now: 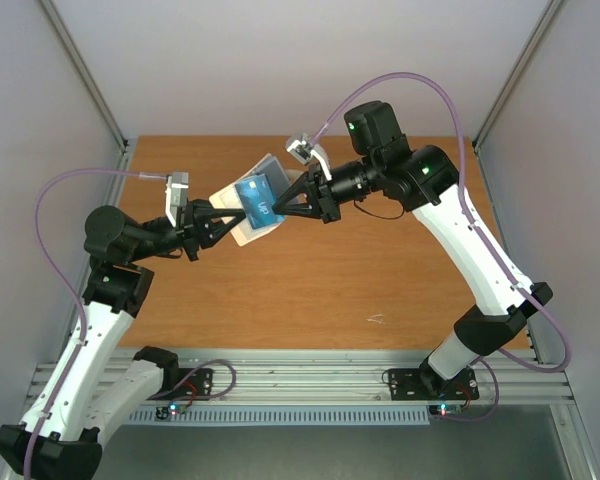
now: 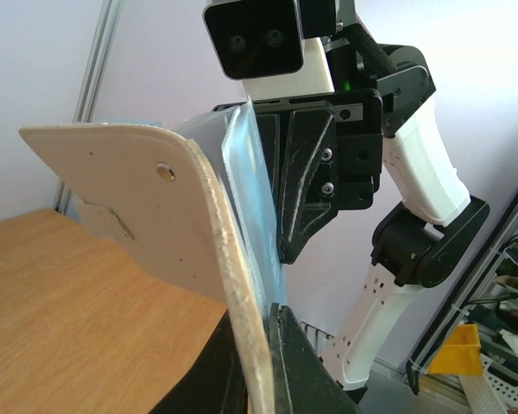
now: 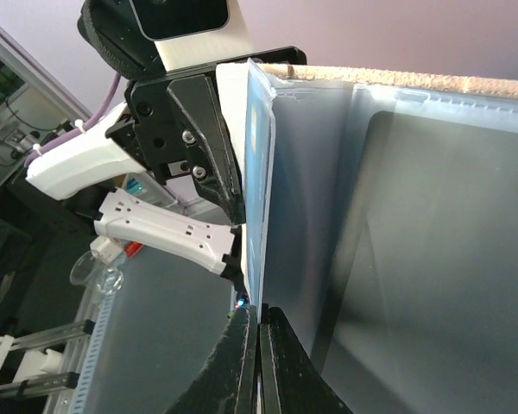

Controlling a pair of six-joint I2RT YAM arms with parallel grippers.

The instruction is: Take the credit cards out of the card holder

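The card holder (image 1: 242,228) is held in the air above the table, between both arms. My left gripper (image 1: 223,222) is shut on its left edge. In the left wrist view the holder's beige outer panel (image 2: 138,207) is clamped in my left gripper (image 2: 263,345). My right gripper (image 1: 283,208) is shut on the bright blue card (image 1: 257,198), which sticks partly out of the holder. The right wrist view shows that gripper (image 3: 259,321) pinching the card's thin edge (image 3: 259,190) beside the grey-blue inner panel (image 3: 414,241). The black and teal-green cards are not clearly visible.
The wooden table (image 1: 380,290) lies below the grippers, with a small pale scrap (image 1: 377,319) near its front. Grey walls and metal posts enclose the table at the left, right and back. An aluminium rail (image 1: 310,385) runs along the near edge.
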